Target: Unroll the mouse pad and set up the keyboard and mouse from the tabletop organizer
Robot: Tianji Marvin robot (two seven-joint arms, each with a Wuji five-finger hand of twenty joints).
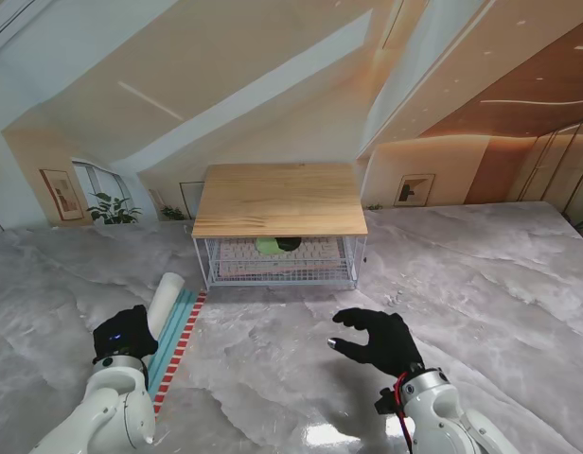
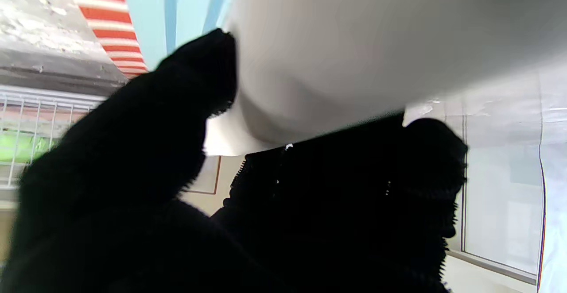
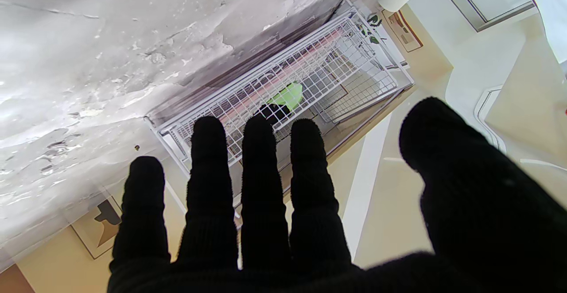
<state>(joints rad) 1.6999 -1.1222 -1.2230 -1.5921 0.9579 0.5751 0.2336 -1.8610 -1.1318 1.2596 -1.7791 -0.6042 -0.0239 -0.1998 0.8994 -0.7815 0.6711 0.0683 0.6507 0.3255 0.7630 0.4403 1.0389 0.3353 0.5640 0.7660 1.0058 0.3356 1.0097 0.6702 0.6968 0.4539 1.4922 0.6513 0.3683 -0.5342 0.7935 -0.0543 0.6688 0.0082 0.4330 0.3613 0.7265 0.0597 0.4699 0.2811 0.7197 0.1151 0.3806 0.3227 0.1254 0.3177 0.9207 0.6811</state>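
Note:
The mouse pad lies at the left, partly unrolled: a white roll (image 1: pixel 166 297) with a blue sheet edged in red and white stripes (image 1: pixel 178 339) spread on its right side. My left hand (image 1: pixel 127 333) is at the roll's near end; in the left wrist view its thumb and fingers (image 2: pixel 195 89) close around the white roll (image 2: pixel 354 40). My right hand (image 1: pixel 379 340) hovers open over the marble, fingers spread (image 3: pixel 259 186), facing the organizer. The pale keyboard (image 1: pixel 237 255) and green mouse (image 1: pixel 269 246) lie inside the wire basket (image 1: pixel 208 274), also seen as mouse (image 3: pixel 288 96).
The organizer has a wooden top (image 1: pixel 279 199) over the white wire basket (image 3: pixel 336 49) and stands at the middle of the table, farther from me. Grey marble table top (image 1: pixel 273 369) stretches between my hands and the basket.

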